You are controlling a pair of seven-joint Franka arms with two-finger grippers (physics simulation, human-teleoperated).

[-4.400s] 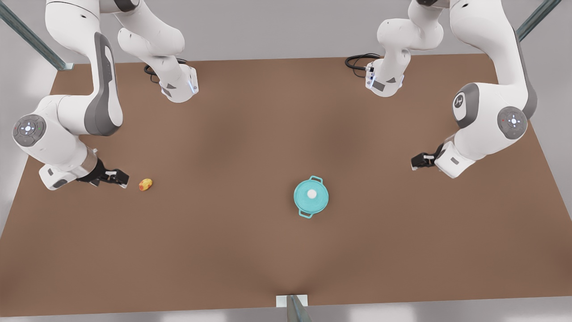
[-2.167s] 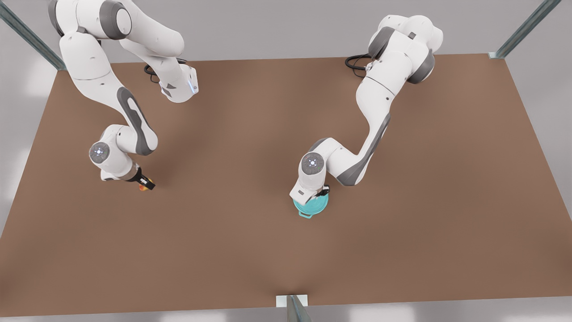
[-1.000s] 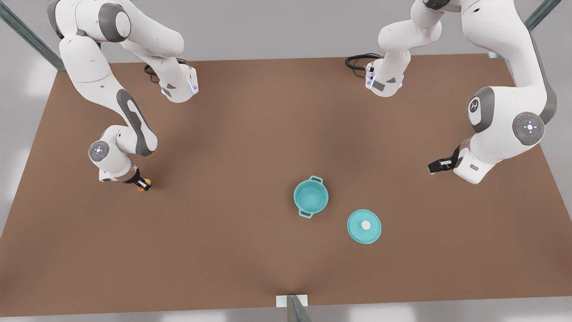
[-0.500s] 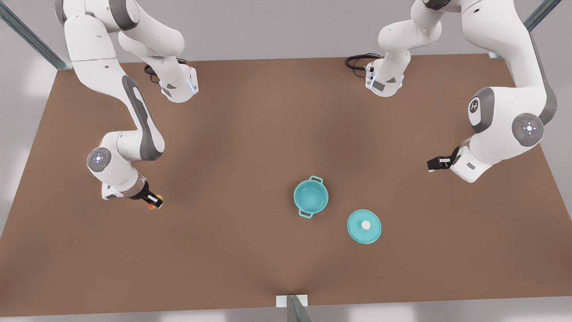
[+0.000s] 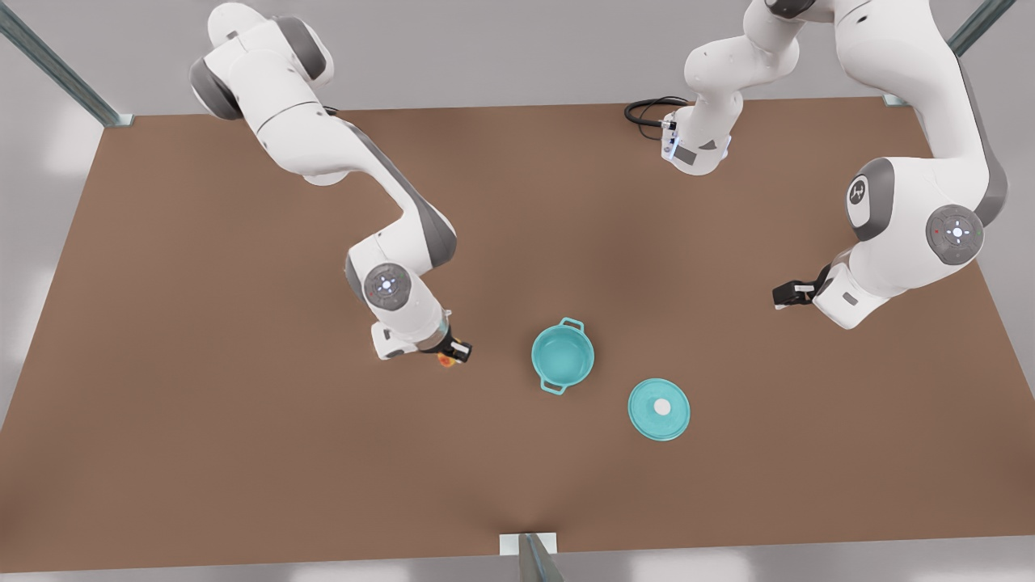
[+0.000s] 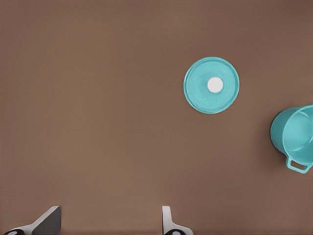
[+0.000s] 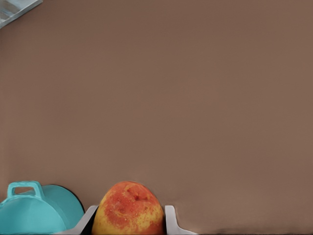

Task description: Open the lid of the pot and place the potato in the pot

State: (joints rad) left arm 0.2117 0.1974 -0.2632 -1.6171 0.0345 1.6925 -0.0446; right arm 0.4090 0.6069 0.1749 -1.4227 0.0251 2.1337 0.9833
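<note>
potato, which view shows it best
The right wrist view: the potato sits large between the right tool's fingers, its red patch plain. The front view shows it as a tiny speck at the tool tip.

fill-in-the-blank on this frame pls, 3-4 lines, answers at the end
1. The right hand is shut on the ____.
2. The pot lid lies flat on the ____, apart from the pot.
3. The pot is ____, its teal inside showing.
4. The left hand is ____ and holds nothing, waiting at the front view's right.

Missing words: potato; table; uncovered; open
</note>
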